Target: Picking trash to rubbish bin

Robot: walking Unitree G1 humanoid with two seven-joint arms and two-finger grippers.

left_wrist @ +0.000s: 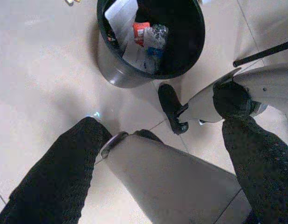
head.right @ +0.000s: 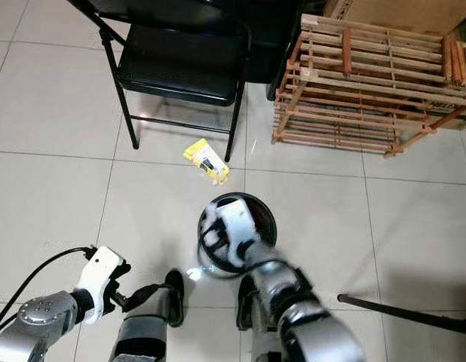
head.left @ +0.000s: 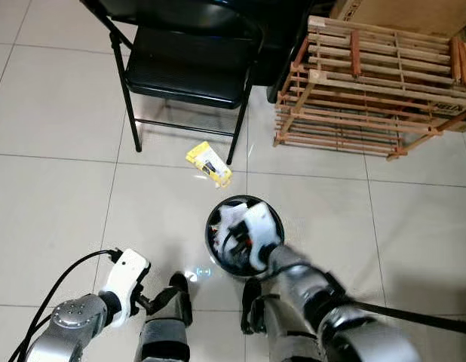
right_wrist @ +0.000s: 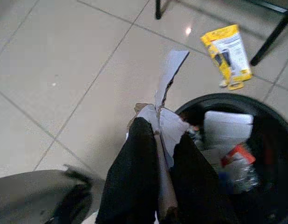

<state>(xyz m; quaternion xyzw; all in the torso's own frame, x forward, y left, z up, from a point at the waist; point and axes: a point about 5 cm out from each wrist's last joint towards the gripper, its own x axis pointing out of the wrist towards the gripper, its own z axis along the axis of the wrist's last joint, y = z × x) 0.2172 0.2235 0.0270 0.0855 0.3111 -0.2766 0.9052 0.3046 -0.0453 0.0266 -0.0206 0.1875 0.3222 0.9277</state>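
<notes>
Your right fingers (right_wrist: 134, 154) are clenched on a torn scrap of white paper (right_wrist: 166, 88), right at the rim of the black bin (right_wrist: 228, 100). It's a long ragged strip, sticking up past the fingertips toward the floor tiles. The bin already has paper and wrappers inside. A yellow packet (head.left: 209, 164) lies by the chair (head.left: 184, 72). Left gripper (left_wrist: 158, 158) hangs low, fingers spread.

a black folding chair (head.left: 189, 64) stands on the tiled floor (head.left: 52, 188) well ahead of the pincers. beside it, a wooden rack (head.left: 376, 90) stands in front of a cardboard box (head.left: 403, 13).
</notes>
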